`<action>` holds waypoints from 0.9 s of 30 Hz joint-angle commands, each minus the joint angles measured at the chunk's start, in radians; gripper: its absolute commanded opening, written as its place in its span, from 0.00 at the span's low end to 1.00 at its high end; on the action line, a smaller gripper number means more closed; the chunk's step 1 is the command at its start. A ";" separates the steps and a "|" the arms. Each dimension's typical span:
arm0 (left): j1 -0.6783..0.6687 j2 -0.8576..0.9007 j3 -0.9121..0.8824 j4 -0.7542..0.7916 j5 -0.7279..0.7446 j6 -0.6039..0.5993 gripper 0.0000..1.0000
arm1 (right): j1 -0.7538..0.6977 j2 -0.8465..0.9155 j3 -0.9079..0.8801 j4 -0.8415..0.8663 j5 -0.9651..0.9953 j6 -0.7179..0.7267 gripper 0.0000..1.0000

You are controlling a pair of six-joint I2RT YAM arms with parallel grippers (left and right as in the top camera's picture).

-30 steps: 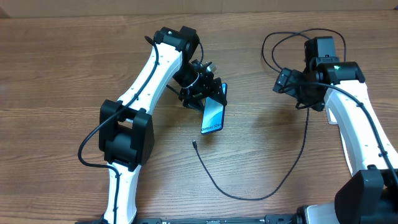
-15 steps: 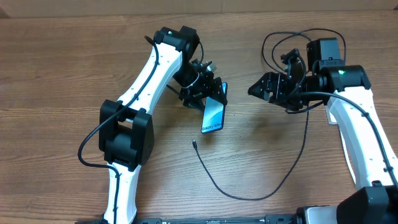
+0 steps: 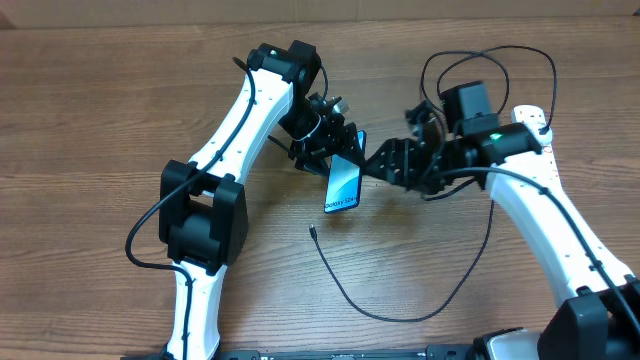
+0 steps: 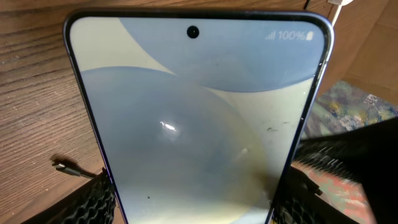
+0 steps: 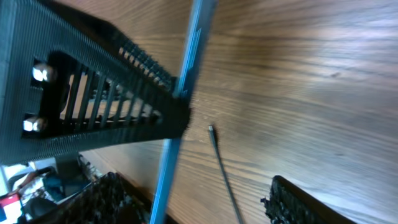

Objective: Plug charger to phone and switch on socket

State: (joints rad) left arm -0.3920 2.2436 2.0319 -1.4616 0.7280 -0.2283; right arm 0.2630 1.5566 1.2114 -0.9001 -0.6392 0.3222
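Light-blue phone (image 3: pixel 342 183) being pinched between my left jaws, right jaws hanging spread beside it, charger (image 5: pixel 212 132) lying beyond.

1. table (image 3: pixel 100 100) was brown, streaky wood grain
2. phone (image 3: pixel 342 185) had a light-blue screen with pale cream curved shapes, a black camera dot, white "100%" text and a dark frame
3. charger (image 3: pixel 400 319) was a thin black cable
4. left gripper (image 3: pixel 333 150) was black with a ribbed mesh texture
5. right gripper (image 3: pixel 385 165) was black too
6. left arm (image 3: pixel 235 130) and right arm (image 3: pixel 560 230) had white links with black joints
7. a small green light (image 3: pixel 493 137) showed on the right arm
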 commanded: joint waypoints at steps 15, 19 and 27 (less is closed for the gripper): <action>-0.001 -0.002 0.027 -0.003 0.023 0.016 0.59 | 0.181 0.008 -0.035 0.130 0.230 0.315 0.54; -0.001 -0.002 0.027 -0.003 0.023 0.016 0.59 | 0.181 0.009 -0.061 0.159 0.227 0.327 0.47; -0.001 -0.002 0.027 -0.002 0.023 0.020 0.59 | 0.181 0.009 -0.113 0.221 0.194 0.333 0.30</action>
State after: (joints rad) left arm -0.3920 2.2436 2.0319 -1.4612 0.7277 -0.2283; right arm 0.4412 1.5627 1.1194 -0.6987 -0.4332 0.6453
